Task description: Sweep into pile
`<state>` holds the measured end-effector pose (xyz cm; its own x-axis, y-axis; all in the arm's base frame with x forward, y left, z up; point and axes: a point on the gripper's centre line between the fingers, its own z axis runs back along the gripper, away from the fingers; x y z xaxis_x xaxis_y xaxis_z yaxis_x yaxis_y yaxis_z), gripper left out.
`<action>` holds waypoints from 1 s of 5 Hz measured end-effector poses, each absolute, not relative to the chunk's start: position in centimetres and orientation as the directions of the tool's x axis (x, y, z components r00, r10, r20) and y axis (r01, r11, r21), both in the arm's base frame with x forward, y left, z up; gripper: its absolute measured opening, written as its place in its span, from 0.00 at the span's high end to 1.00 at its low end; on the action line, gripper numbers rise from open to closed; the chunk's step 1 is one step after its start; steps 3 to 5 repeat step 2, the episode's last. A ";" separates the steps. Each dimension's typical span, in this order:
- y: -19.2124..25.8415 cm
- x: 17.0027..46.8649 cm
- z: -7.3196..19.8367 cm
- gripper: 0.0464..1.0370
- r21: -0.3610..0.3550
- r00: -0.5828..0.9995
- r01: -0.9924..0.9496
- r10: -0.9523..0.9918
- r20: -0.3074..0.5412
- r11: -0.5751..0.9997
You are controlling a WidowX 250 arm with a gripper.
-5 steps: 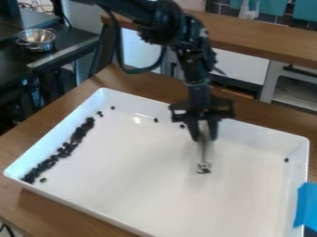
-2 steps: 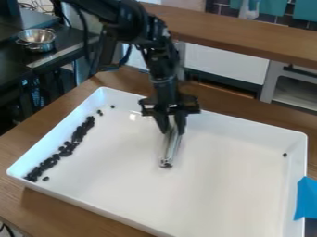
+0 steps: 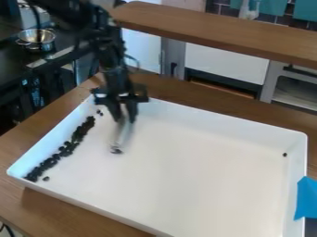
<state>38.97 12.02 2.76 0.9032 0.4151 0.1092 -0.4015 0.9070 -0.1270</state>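
Dark pieces (image 3: 79,134) lie banded along the left wall of the white tray (image 3: 198,176); the gripper (image 3: 124,116), pinching a silvery tool (image 3: 122,134), hangs nearby (I notice one stray piece (image 3: 285,154) far right).

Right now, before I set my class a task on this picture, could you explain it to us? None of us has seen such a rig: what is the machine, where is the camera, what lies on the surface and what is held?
The machine is a black robot arm. A fixed camera looks down at a slant on a wooden table, and the arm comes in from the upper left. At its end is the tool, a two-fingered grasper. It holds a slim, pale implement that slants down into a large white tray. Small dark pieces form a long strip beside the tray's left wall, and one stray piece sits near the right wall.
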 end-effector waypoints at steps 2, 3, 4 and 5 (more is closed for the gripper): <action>11.1 37.5 3.9 0.67 -0.229 0.895 -0.411 0.439 0.085 0.882; 11.1 37.5 3.9 0.67 -0.229 0.895 -0.411 0.439 0.085 0.882; 11.1 37.5 3.9 0.67 -0.229 0.895 -0.411 0.439 0.085 0.882; 11.1 37.5 3.9 0.67 -0.229 0.895 -0.411 0.439 0.085 0.882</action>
